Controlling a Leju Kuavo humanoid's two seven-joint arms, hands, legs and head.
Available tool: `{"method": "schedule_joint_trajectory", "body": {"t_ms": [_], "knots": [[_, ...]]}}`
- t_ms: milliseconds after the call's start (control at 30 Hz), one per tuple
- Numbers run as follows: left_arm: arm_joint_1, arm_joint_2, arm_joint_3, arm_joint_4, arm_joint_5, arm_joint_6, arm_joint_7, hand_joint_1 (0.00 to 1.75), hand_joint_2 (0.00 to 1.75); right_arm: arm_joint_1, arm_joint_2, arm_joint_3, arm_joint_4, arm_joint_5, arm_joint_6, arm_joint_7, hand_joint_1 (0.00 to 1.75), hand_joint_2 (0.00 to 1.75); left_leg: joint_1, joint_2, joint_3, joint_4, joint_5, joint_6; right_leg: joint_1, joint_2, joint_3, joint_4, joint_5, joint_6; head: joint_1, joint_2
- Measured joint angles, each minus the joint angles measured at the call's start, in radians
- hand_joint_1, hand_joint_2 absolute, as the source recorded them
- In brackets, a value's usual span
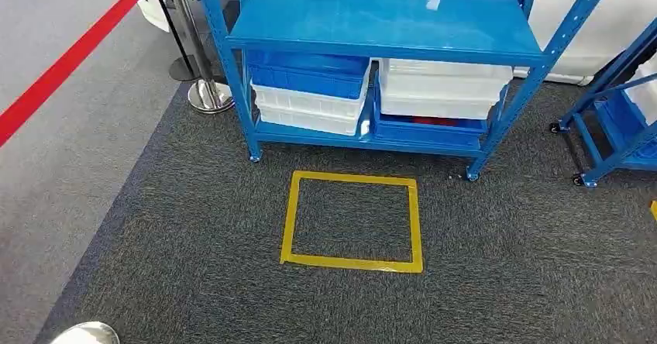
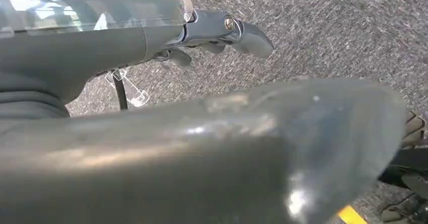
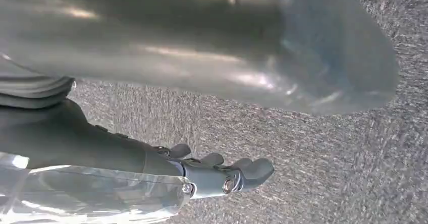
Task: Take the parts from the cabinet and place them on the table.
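Blue metal cabinet point(image 1: 385, 23) on dark grey speckled carpet point(image 1: 194, 228). Lower shelf: blue bins point(image 1: 308, 73) and white bins point(image 1: 443, 88) stacked; red contents show in one blue bin. Yellow tape square point(image 1: 352, 220) on the carpet. Red barrier belt point(image 1: 66, 63) on chrome posts. Grey left hand point(image 2: 222, 32); grey right hand point(image 3: 222, 176).

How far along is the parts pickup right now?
Nothing looks done yet. The bins sit on the blue cabinet, on its lower shelf. The left hand and right hand hang over the carpet, holding nothing. The yellow floor square lies ahead of the robot. Left: approach, grasp the parts, carry them to a table.
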Motion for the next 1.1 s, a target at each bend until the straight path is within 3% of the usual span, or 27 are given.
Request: {"method": "schedule_joint_trajectory", "body": {"t_ms": [100, 133, 167, 200, 267, 300, 367, 433, 467, 500, 600, 633, 667, 700, 767, 800, 833, 933, 967, 1000, 1033, 1100], "knots": [[0.000, -0.001, -0.002, 0.000, 0.000, -0.004, 0.001, 0.00, 0.00, 0.000, -0.001, 0.000, 0.001, 0.000, -0.001, 0.002, 0.00, 0.00, -0.001, 0.002, -0.007, 0.001, 0.001, 0.004, -0.005, 0.000, -0.115, 0.225, -0.115, 0.007, -0.001, 0.000], [0.000, -0.002, -0.004, 0.000, -0.002, -0.006, 0.002, 0.00, 0.00, 0.001, -0.002, 0.000, 0.002, 0.000, -0.001, 0.003, 0.00, 0.00, -0.001, 0.002, -0.008, 0.002, 0.001, 0.003, -0.006, 0.000, -0.138, 0.267, -0.120, 0.010, 0.000, 0.000], [0.001, -0.002, -0.007, -0.001, -0.003, -0.006, 0.003, 0.00, 0.00, 0.001, -0.002, 0.000, 0.002, 0.000, -0.001, 0.003, 0.00, 0.00, 0.000, 0.001, -0.007, 0.003, -0.001, 0.001, -0.008, 0.000, -0.136, 0.259, -0.098, 0.012, 0.000, 0.000], [0.001, -0.002, -0.008, -0.001, -0.005, -0.006, 0.003, 0.00, 0.00, 0.001, -0.002, 0.000, 0.003, 0.000, -0.001, 0.003, 0.00, 0.00, 0.001, 0.000, -0.005, 0.004, -0.003, -0.002, -0.010, 0.000, -0.114, 0.210, -0.060, 0.013, 0.000, 0.000], [0.000, -0.004, -0.009, -0.002, -0.006, -0.006, 0.004, 0.00, 0.00, 0.001, -0.003, 0.000, 0.003, 0.000, -0.001, 0.003, 0.00, 0.00, 0.004, -0.004, 0.000, 0.012, -0.010, -0.012, -0.016, 0.000, -0.028, 0.039, 0.028, 0.013, 0.000, 0.000], [0.000, -0.004, -0.010, -0.003, -0.006, -0.005, 0.005, 0.00, 0.00, 0.000, -0.003, 0.000, 0.003, 0.000, -0.001, 0.003, 0.00, 0.00, 0.003, -0.004, -0.003, 0.016, -0.015, -0.019, -0.016, 0.003, -0.002, -0.020, 0.027, 0.009, 0.000, 0.000], [-0.001, -0.004, -0.014, -0.003, -0.008, -0.004, 0.006, 0.00, 0.00, -0.001, -0.003, 0.001, 0.005, 0.000, -0.002, 0.004, 0.00, 0.00, -0.003, -0.007, -0.005, 0.021, -0.022, -0.037, -0.008, 0.005, -0.004, -0.021, 0.025, -0.010, -0.005, 0.000], [0.000, -0.004, -0.015, -0.003, -0.008, -0.004, 0.006, 0.00, 0.00, 0.000, -0.003, 0.001, 0.005, 0.000, -0.002, 0.007, 0.00, 0.00, 0.004, -0.007, -0.002, 0.017, -0.021, -0.050, -0.001, 0.004, -0.005, -0.020, 0.024, -0.025, -0.003, 0.000], [0.000, -0.004, -0.016, -0.003, -0.009, -0.004, 0.007, 0.00, 0.00, -0.001, -0.002, 0.001, 0.005, 0.000, -0.002, 0.009, 0.00, 0.00, 0.006, -0.007, 0.000, 0.023, -0.026, -0.056, -0.009, 0.003, 0.000, -0.029, 0.030, -0.036, -0.003, 0.000], [0.000, -0.004, -0.016, -0.003, -0.010, -0.004, 0.006, 0.00, 0.00, -0.001, -0.002, 0.002, 0.005, 0.000, -0.003, 0.009, 0.00, 0.00, 0.007, 0.000, -0.009, 0.050, -0.044, -0.058, -0.008, -0.001, 0.003, -0.030, 0.030, -0.041, -0.007, 0.000], [-0.001, -0.003, -0.016, -0.003, -0.010, -0.004, 0.007, 0.00, 0.00, 0.000, -0.002, 0.002, 0.006, 0.000, -0.003, 0.011, 0.00, 0.00, 0.007, 0.006, -0.126, 0.284, -0.161, -0.065, -0.003, -0.008, 0.006, -0.029, 0.023, -0.054, -0.013, 0.000], [-0.001, -0.004, -0.016, -0.003, -0.010, -0.004, 0.007, 0.00, 0.00, 0.000, -0.002, 0.002, 0.006, 0.000, -0.003, 0.011, 0.00, 0.00, 0.007, 0.007, -0.159, 0.344, -0.173, -0.066, 0.000, -0.009, 0.008, -0.028, 0.020, -0.055, -0.013, 0.000], [0.001, -0.004, -0.017, -0.004, -0.013, -0.004, 0.007, 0.00, 0.00, 0.000, -0.002, 0.002, 0.008, 0.000, -0.003, 0.011, 0.00, 0.00, 0.007, 0.007, -0.169, 0.354, -0.157, -0.064, 0.002, -0.009, 0.012, -0.028, 0.017, -0.056, -0.013, 0.000], [0.002, -0.004, -0.017, -0.004, -0.014, -0.004, 0.008, 0.00, 0.00, 0.000, -0.002, 0.002, 0.008, 0.000, -0.003, 0.012, 0.00, 0.00, 0.007, 0.007, -0.154, 0.311, -0.118, -0.060, 0.004, -0.009, 0.017, -0.028, 0.013, -0.056, -0.012, 0.000], [0.002, -0.003, -0.018, -0.004, -0.015, 0.000, 0.009, 0.00, 0.00, 0.000, -0.002, 0.002, 0.011, 0.000, -0.003, 0.012, 0.00, 0.00, 0.003, 0.008, -0.077, 0.140, -0.018, -0.048, 0.006, -0.009, 0.035, -0.028, 0.002, -0.053, -0.012, 0.000], [0.002, -0.003, -0.018, -0.004, -0.016, 0.000, 0.009, 0.00, 0.00, 0.000, -0.002, 0.002, 0.012, 0.000, -0.003, 0.012, 0.00, 0.00, 0.000, 0.011, -0.045, 0.066, 0.010, -0.038, 0.005, -0.009, 0.039, -0.029, -0.003, -0.049, -0.013, 0.000], [0.001, -0.003, -0.019, -0.004, -0.016, 0.000, 0.010, 0.00, 0.00, -0.001, -0.002, 0.002, 0.013, 0.000, -0.003, 0.012, 0.00, 0.00, -0.010, 0.014, -0.036, 0.048, -0.008, -0.033, 0.012, -0.009, 0.040, -0.024, -0.009, -0.042, -0.011, 0.000], [0.004, -0.003, -0.022, -0.004, -0.017, 0.000, 0.012, 0.00, 0.00, -0.001, -0.002, 0.002, 0.014, 0.000, -0.002, 0.014, 0.00, 0.00, -0.013, 0.012, -0.035, 0.046, -0.012, -0.024, 0.007, -0.009, 0.041, -0.031, -0.012, -0.028, -0.011, 0.000], [0.003, -0.003, -0.023, -0.005, -0.018, 0.000, 0.012, 0.00, 0.00, -0.002, -0.003, 0.002, 0.014, 0.000, -0.002, 0.014, 0.00, 0.00, -0.004, 0.009, -0.028, 0.032, -0.009, -0.017, 0.011, -0.010, 0.046, -0.030, -0.017, -0.020, -0.012, 0.000], [0.004, -0.004, -0.024, -0.006, -0.019, 0.000, 0.012, 0.00, 0.00, -0.002, -0.005, 0.002, 0.015, 0.000, -0.002, 0.016, 0.00, 0.00, -0.002, 0.010, -0.018, 0.024, -0.006, -0.014, 0.006, -0.008, 0.048, -0.018, -0.024, -0.014, -0.011, 0.000], [0.002, -0.004, -0.024, -0.007, -0.019, 0.000, 0.012, 0.00, 0.00, -0.002, -0.005, 0.002, 0.017, 0.000, -0.002, 0.017, 0.00, 0.00, -0.002, 0.010, -0.014, 0.020, -0.008, -0.011, 0.006, -0.005, 0.026, 0.024, -0.047, -0.009, -0.006, 0.000], [-0.002, -0.004, -0.024, -0.007, -0.020, -0.001, 0.014, 0.00, 0.00, -0.002, -0.006, 0.002, 0.020, 0.000, -0.002, 0.019, 0.00, 0.00, -0.003, 0.011, -0.012, 0.020, -0.012, 0.000, 0.003, -0.004, -0.068, 0.184, -0.115, -0.003, -0.006, 0.000]]}}
